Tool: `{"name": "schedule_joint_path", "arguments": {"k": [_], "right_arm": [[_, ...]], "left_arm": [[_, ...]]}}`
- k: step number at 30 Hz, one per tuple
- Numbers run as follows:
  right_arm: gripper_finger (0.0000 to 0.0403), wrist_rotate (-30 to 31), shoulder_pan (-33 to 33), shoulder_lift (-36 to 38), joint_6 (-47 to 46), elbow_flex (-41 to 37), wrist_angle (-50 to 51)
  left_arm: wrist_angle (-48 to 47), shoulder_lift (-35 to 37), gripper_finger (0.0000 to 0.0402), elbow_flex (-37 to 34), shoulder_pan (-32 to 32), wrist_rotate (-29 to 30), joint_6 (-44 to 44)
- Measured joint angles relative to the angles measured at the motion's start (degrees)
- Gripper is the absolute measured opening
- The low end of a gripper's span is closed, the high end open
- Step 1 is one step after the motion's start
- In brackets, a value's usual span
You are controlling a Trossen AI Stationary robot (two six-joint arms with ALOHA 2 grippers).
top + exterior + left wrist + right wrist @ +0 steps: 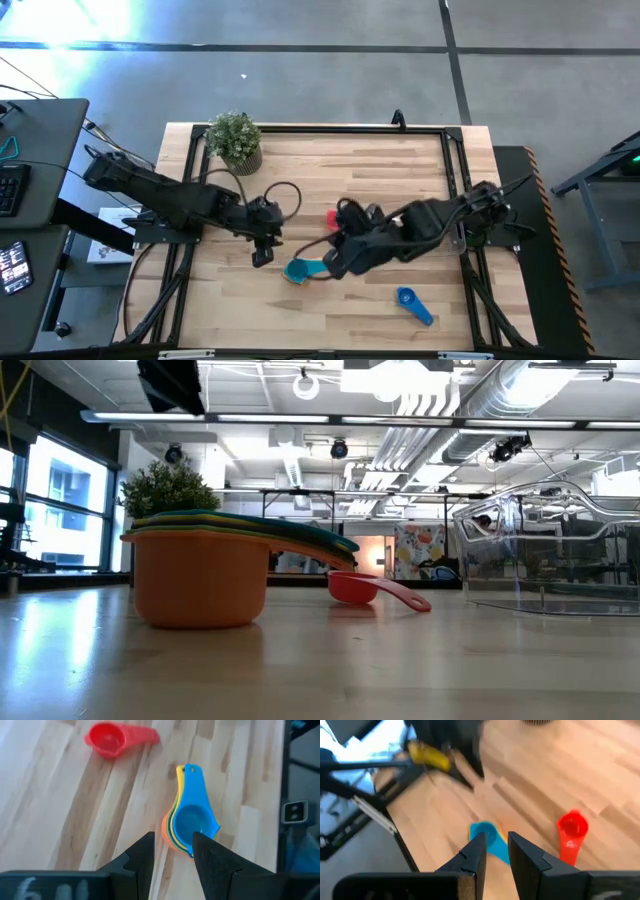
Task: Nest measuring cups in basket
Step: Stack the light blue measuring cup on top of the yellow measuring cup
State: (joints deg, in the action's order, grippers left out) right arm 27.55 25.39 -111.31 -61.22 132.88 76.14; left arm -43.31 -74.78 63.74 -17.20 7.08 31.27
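You had a nested stack of measuring cups point(303, 270) sitting upright on the desk point(330, 170) near its front middle, a teal-blue cup on top, yellow edges below it and an orange bowl at the bottom. In the high view its handles ran from the bowls toward the right arm, roughly along the desk's width. In the low view the stack point(210, 575) showed the orange bowl with green and teal rims layered above, handles fanning out flat to one side.

A separate red cup point(112, 739) lay on the desk just behind the stack, mouth up, its handle pointing away from the bowl. A blue cup point(413, 303) lay alone farther toward the front right, its handle angled to the front-right corner.

Your right gripper point(493, 849) reached in high from the right, its jaws slightly parted and empty, hovering well above the stack's handle end. Your left gripper point(171, 851) hung just left of the stack, jaws also narrowly open and holding nothing.

The clear basket point(550, 555) showed only in the low view. A potted plant point(235, 140) stood at the back left.
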Motion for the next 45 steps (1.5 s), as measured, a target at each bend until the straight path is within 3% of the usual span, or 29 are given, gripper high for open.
{"name": "schedule_joint_path", "arguments": {"k": [19,30,45], "right_arm": [[0.0073,-13.53,0.89,-15.18,-1.87,-0.01,-1.37],[0.0073,-22.23,0.09,-24.03,-1.97,-0.02,-2.02],[0.0073,-21.14,-3.23,-28.88,-3.23,-0.01,-1.51]], "left_arm": [[-9.2,15.06,0.0122,-0.01,2.29,2.7,0.02],[-10.48,18.18,0.0122,-0.04,2.29,4.67,0.14],[-10.91,18.18,0.0122,-0.02,2.29,4.67,0.15]]}}
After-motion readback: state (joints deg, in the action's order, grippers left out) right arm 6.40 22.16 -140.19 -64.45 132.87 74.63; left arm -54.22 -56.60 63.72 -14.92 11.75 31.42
